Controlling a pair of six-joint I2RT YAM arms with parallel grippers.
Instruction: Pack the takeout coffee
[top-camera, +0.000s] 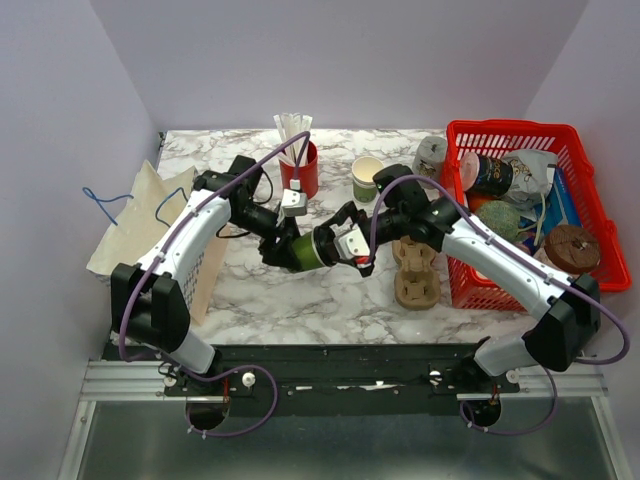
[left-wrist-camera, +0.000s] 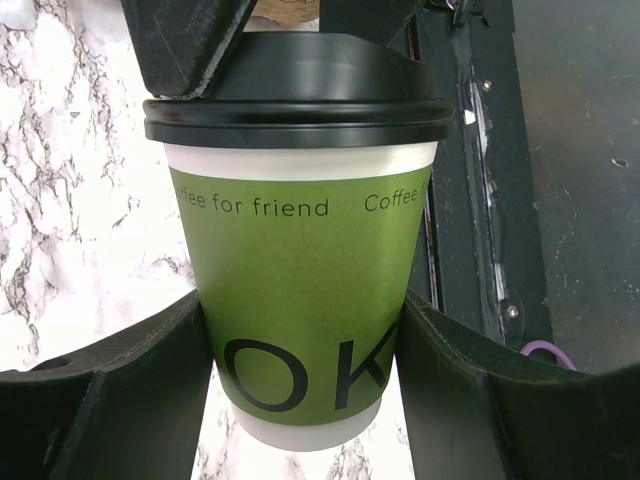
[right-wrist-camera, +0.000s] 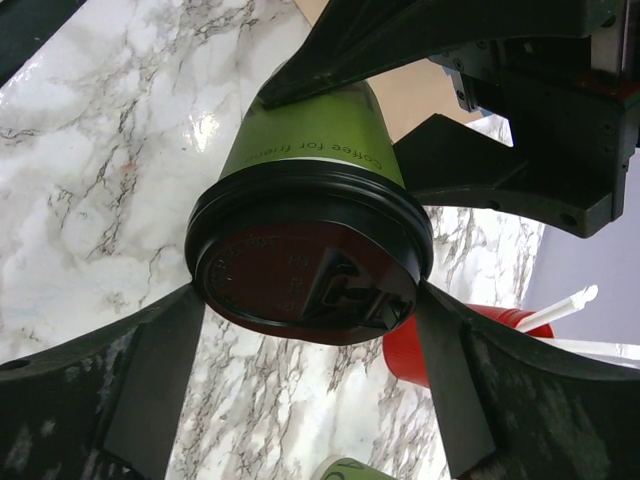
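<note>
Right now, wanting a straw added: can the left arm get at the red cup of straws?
Probably not yet: the left jaws grip the coffee cup, whose lid the right jaws hold. The red cup stands close beside that wrist, unobstructed.

2 green cups (top-camera: 303, 250), 1 red straw cup (top-camera: 305, 170), 1 basket (top-camera: 510, 127), 1 pulp tray (top-camera: 416, 285)

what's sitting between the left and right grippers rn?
The green cup with its black lid: left gripper clamps the body, right gripper pinches the lid. Both wrist views show it.
</note>
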